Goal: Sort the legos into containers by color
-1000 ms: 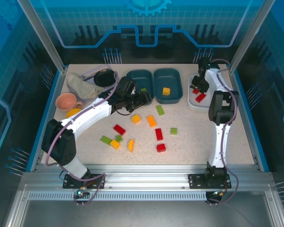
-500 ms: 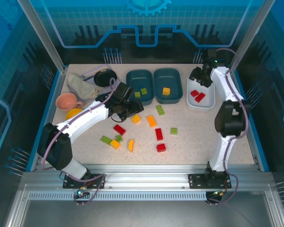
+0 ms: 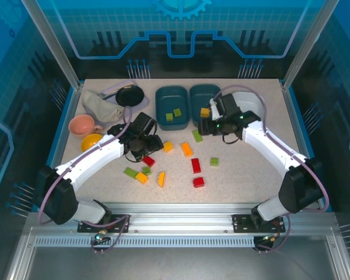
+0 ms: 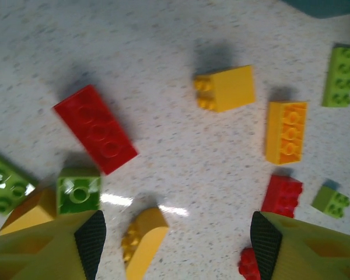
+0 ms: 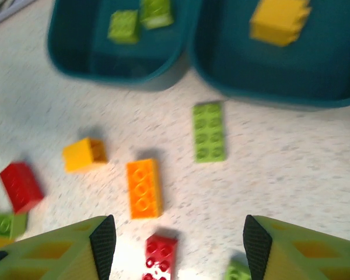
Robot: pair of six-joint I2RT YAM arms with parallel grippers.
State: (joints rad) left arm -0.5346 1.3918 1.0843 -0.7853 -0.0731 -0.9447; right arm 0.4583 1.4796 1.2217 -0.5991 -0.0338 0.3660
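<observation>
The speckled table (image 3: pixel 245 169) carries 3 tubs along its far side. The left teal tub (image 3: pixel 163 99) touches the right teal tub (image 3: pixel 199 93), and the white tub (image 3: pixel 254 104) is partly hidden behind the right arm. The left teal tub holds 2 green bricks (image 3: pixel 177 112), and the right teal tub holds 1 yellow brick (image 3: pixel 205 111). What is inside the white tub cannot be told.

The left gripper (image 4: pixel 174 239) hangs over the loose legos near the middle of the table, jaws spread and pinching nothing. In the left wrist view a yellow sloped brick (image 4: pixel 143 239) lies on the table between the fingers, nearer the left one. A small green brick (image 4: pixel 79 192) sits just ahead of the left finger. A red oblong brick (image 4: pixel 96 128) lies flat at a slant farther ahead, left of centre.

The right gripper (image 5: pixel 179 248) hovers just short of the 2 teal tubs, jaws likewise spread and empty. In the right wrist view a second red brick (image 5: pixel 160 256) lies on the table between the fingers. An orange oblong brick (image 5: pixel 144 188) lies just ahead of it. A green oblong brick (image 5: pixel 209 131) lies farther on, near the tubs' rims. A small yellow brick (image 5: pixel 84 153) sits off to the left.
</observation>
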